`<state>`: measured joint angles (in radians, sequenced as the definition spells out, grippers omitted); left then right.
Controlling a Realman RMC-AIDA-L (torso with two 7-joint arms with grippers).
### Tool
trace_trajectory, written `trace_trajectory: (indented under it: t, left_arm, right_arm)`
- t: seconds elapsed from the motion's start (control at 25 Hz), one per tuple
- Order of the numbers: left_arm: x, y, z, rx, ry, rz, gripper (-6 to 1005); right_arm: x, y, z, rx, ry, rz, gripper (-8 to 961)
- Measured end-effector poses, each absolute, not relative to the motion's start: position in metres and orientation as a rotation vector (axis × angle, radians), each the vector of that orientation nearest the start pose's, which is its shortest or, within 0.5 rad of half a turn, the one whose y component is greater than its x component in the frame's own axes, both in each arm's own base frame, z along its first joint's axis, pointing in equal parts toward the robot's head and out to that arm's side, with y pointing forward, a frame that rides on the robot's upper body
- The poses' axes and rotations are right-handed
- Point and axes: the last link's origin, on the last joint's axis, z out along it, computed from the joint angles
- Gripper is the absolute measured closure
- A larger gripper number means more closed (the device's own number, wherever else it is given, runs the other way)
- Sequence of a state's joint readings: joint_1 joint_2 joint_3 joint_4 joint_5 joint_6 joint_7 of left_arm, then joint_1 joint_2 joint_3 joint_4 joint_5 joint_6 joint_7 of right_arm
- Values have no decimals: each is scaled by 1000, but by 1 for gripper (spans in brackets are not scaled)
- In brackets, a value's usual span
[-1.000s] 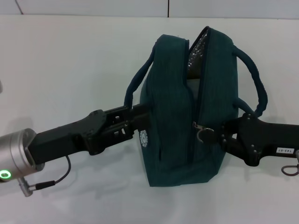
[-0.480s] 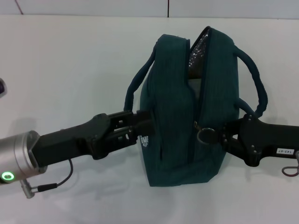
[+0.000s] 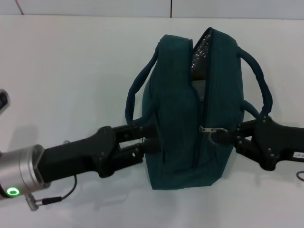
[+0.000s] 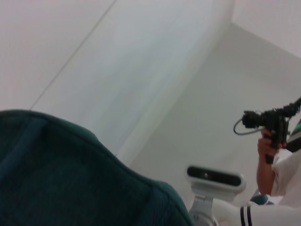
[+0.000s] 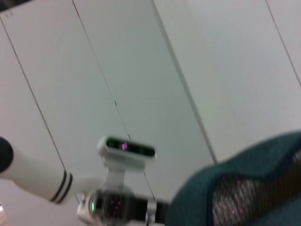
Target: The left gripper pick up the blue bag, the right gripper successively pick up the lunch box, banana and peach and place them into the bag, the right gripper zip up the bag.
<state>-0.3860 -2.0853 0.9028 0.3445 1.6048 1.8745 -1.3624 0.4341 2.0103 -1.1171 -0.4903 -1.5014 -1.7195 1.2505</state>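
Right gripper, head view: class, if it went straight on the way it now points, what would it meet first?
The right gripper points at the blue bag, so it would meet the zipper's ring pull at its tip first, though depth is unclear.

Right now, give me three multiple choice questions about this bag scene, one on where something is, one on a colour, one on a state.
1. Where is the right tool?
A. at the zipper pull
B. on a handle
C. parked off the table

2. What colour is the blue bag?
A. red
B. dark teal-blue
C. yellow

3. How is the bag's zipper?
A. fully shut
B. missing
C. open at the far end

Answers: 1 A, it meets the ring pull. 2 B, the fabric shows it. 3 C, silvery lining shows there.
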Motion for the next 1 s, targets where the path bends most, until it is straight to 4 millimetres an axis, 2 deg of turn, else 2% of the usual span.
trace_trajectory:
  t: [0.28,0.72,1.0]
  left_arm:
    - [-255,228,-45,-2730,-856,-1418,503]
    - [-254,224,-62,-2718,-814,-1381,502]
    - [-252,230,-70,-2668,-813,-1374,502]
  right_arm:
    - [236,284,0,-2800,481,1240,945]
    - [211,304,-8,-2814,429,1285,939]
    - [199,315,-3,-2715,419,1410,935]
